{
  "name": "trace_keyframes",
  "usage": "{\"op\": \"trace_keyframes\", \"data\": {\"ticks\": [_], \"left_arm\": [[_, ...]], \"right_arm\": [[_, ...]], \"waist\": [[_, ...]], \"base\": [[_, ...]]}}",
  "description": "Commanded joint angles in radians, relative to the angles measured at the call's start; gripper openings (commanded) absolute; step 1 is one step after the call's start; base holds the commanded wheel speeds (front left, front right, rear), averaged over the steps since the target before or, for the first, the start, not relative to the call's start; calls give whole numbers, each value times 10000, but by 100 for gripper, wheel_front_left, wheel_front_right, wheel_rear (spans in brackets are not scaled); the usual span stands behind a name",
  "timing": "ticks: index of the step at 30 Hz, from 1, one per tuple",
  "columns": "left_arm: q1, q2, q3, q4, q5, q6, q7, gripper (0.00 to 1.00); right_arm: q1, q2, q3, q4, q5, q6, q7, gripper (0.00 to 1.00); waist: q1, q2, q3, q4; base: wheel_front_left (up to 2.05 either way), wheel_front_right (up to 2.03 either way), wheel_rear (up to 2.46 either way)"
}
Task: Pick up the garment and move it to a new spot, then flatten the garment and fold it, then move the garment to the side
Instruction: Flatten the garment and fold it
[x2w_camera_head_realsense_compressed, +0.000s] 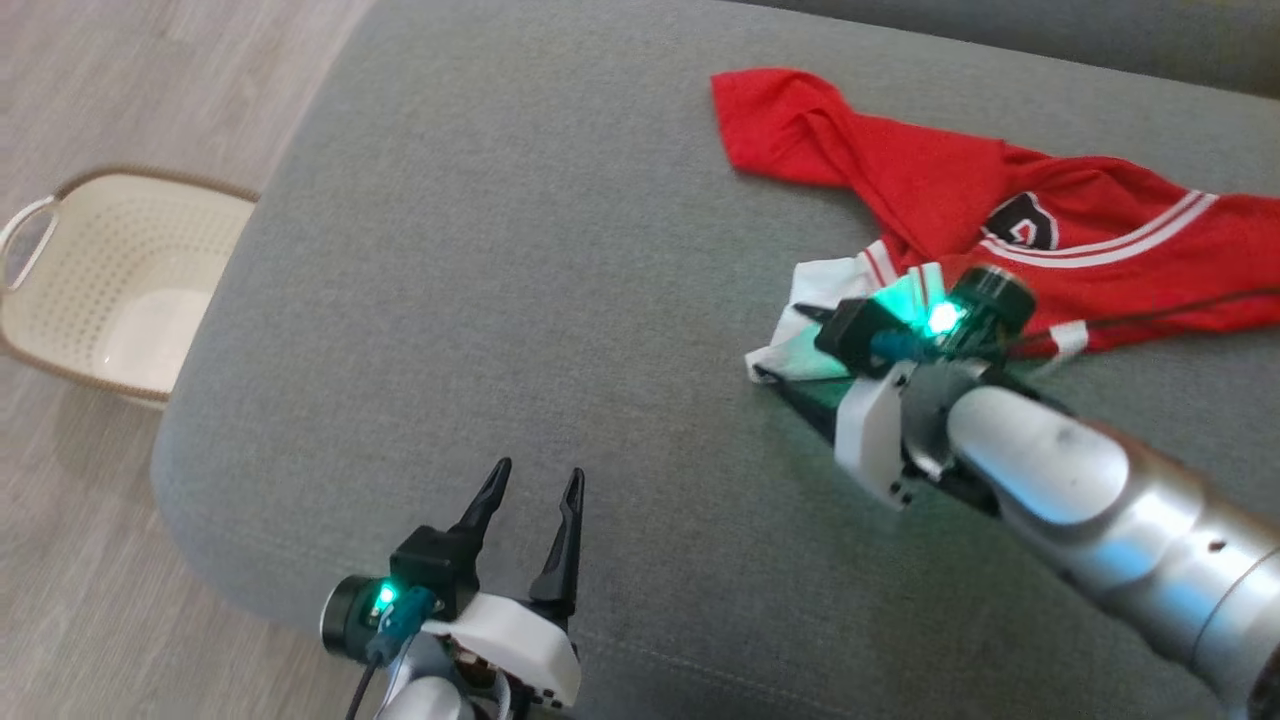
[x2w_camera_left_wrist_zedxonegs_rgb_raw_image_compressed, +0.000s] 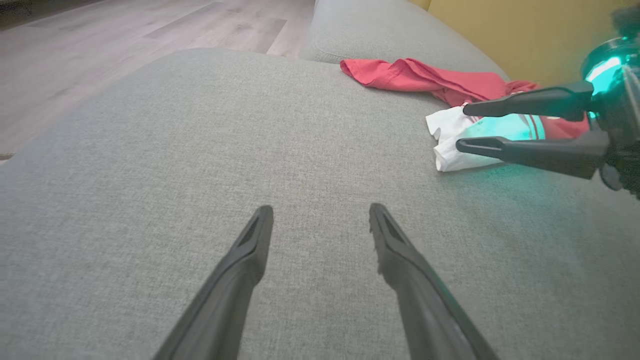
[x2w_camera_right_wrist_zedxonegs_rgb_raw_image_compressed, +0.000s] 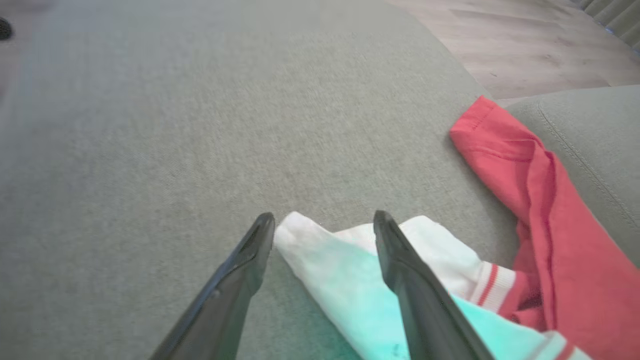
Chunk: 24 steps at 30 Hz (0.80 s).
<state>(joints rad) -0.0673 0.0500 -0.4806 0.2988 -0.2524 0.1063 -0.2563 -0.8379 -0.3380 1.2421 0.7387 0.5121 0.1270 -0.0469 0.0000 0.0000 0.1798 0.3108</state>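
Red mesh with white trim, the garment (x2w_camera_head_realsense_compressed: 940, 190) lies crumpled on the far right of the grey sofa cushion (x2w_camera_head_realsense_compressed: 560, 250). Our right gripper (x2w_camera_right_wrist_zedxonegs_rgb_raw_image_compressed: 324, 220) stands spread over its white sleeve end, clamping nothing. Our left gripper (x2w_camera_left_wrist_zedxonegs_rgb_raw_image_compressed: 320, 212), fingers wide apart and empty, hovers above bare cushion, well apart from it.

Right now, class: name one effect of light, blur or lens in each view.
Head view: a green lamp blooms into glare, tinting the white part of the garment. Left wrist view: the same green cast beside the right claw; the wide lens bows the sofa. Right wrist view: soft blur throughout, white cloth tinted green.
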Motion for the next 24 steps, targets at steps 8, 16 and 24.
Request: {"op": "trace_keyframes", "data": {"ticks": [8,16,24], "left_arm": [[-367,3,259,-351,-130,140,-55,100],[-576,3,275,-384,-150,131,-55,100],[-522,3,402,-351,-70,138,-55,100]], "right_arm": [[-181,-286,373,315,-61,37,1454,7],[-161,-761,380,-287,176,37,2032,0],[-512,-712,99,572,788,37,512,0]], "waist": [[0,0,271,278],[0,0,246,-147],[0,0,-23,-559]], "base": [[0,0,0],[0,0,0],[0,0,0]]}}
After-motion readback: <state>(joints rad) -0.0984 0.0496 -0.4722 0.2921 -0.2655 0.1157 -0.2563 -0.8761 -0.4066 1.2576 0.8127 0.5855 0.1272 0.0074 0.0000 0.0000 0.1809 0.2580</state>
